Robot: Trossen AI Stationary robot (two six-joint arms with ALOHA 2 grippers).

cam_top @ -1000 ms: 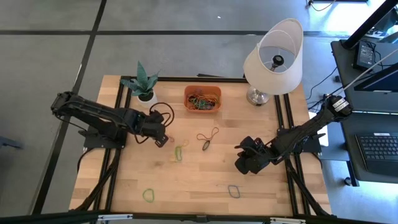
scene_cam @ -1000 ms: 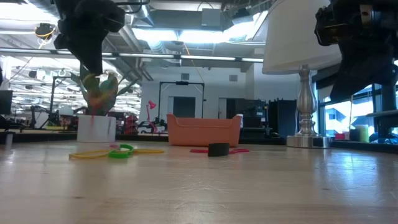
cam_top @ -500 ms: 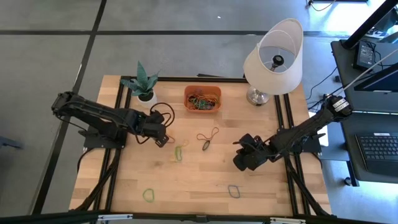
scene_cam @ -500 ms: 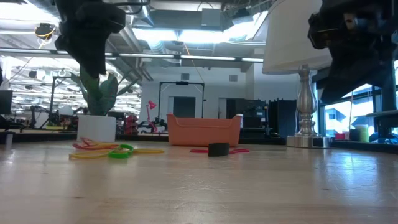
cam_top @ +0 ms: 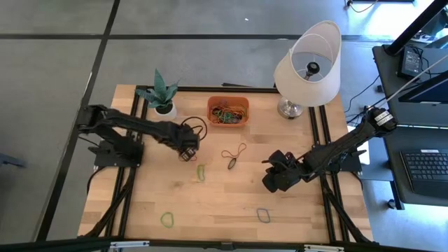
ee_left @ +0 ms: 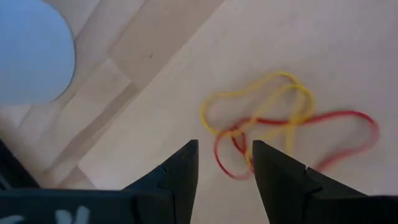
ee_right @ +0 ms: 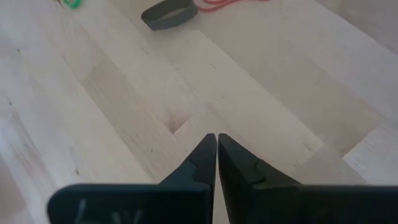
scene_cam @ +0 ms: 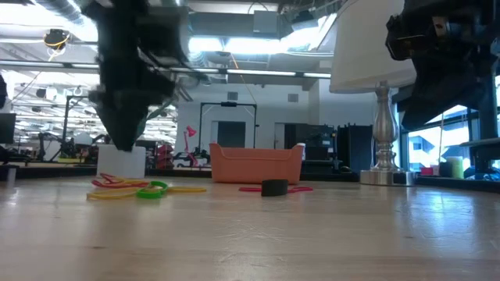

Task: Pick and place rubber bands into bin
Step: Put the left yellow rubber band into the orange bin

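My left gripper hangs open just above a yellow band and a red band that lie tangled on the table; one red loop shows between its fingertips, and in the low view the tips stand clear of it. A green and a yellow band lie beside them. A red and a black band, a green band and a grey-blue band lie loose. The orange bin holds several bands. My right gripper hovers shut over bare wood.
A white plant pot stands left of the bin at the far edge. A lamp stands right of the bin, its base on the table. Bare wood fills the near half between the loose bands.
My left gripper has let go of the yellow and red bands, which fell from its fingers and now lie on the table. It has then sunk toward them, shifting a little toward the table's right edge and tipping more steeply downward.
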